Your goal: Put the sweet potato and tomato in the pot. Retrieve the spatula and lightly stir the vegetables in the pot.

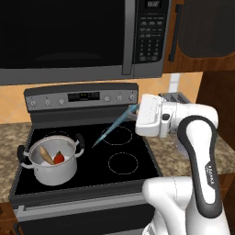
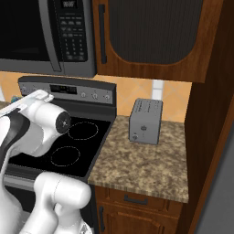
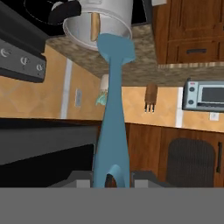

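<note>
— What do we have in our hand [image 3: 111, 177]?
— We hold the blue spatula [image 1: 112, 127]. Our hand is squeezed tight on its handle, up in the air over the stove [image 1: 137, 176].
— Where is the pot [image 1: 53, 160]?
— We see it on the front left burner. The sweet potato [image 1: 46, 154] and the tomato [image 1: 58, 158] lie inside it, touching.

No legible text anywhere. Microwave [image 1: 82, 36] above stove [image 1: 87, 151]: small display [image 1: 153, 4] at top of its keypad [image 1: 149, 34] shows pale digits, too blurred to read; keypad buttons unreadable. Stove back panel clock [image 1: 83, 96]: faint digits, unreadable. Vertical lettering on robot arm link [image 1: 210, 176], right of stove: too small to read.
</note>
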You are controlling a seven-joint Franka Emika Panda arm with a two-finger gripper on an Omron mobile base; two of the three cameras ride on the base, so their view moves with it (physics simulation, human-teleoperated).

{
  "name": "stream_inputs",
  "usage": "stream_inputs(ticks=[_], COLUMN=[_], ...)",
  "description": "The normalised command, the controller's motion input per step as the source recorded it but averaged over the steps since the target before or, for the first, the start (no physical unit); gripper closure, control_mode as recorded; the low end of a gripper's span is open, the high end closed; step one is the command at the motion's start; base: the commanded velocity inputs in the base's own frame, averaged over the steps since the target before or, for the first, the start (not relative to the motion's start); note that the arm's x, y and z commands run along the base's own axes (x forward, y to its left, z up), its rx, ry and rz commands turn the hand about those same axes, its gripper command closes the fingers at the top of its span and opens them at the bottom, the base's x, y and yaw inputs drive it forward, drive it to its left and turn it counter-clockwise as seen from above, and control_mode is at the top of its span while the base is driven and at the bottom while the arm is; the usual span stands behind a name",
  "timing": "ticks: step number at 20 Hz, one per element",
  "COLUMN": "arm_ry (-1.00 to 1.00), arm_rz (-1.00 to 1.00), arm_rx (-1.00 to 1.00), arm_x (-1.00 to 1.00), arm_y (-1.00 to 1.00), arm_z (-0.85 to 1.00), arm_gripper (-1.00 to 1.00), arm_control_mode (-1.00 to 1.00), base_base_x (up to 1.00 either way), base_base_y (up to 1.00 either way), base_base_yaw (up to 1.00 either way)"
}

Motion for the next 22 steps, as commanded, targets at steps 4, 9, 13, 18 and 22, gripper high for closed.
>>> stream_inputs(ticks=[4, 9, 13, 18, 22], arm_ry=[0.00, -0.03, 0.00, -0.10, 0.00], arm_rz=[0.00, 0.00, 0.00, -0.01, -0.04], arm_rx=[0.00, -0.05, -0.14, -0.14, -0.13], arm_x=[-0.18, -0.28, -0.14, -0.13, 0.00], arm_y=[0.89, 0.60, 0.39, 0.42, 0.49], arm_z=[0.00, 0.07, 0.23, 0.30, 0.04], arm_gripper=[1.00, 1.00, 1.00, 1.00, 1.00], arm_control_mode=[-1.00, -1.00, -1.00, -1.00, -1.00], base_base_x=[0.00, 0.00, 0.00, 0.00, 0.00], base_base_y=[0.00, 0.00, 0.00, 0.00, 0.00], base_base_yaw=[0.00, 0.00, 0.00, 0.00, 0.00])
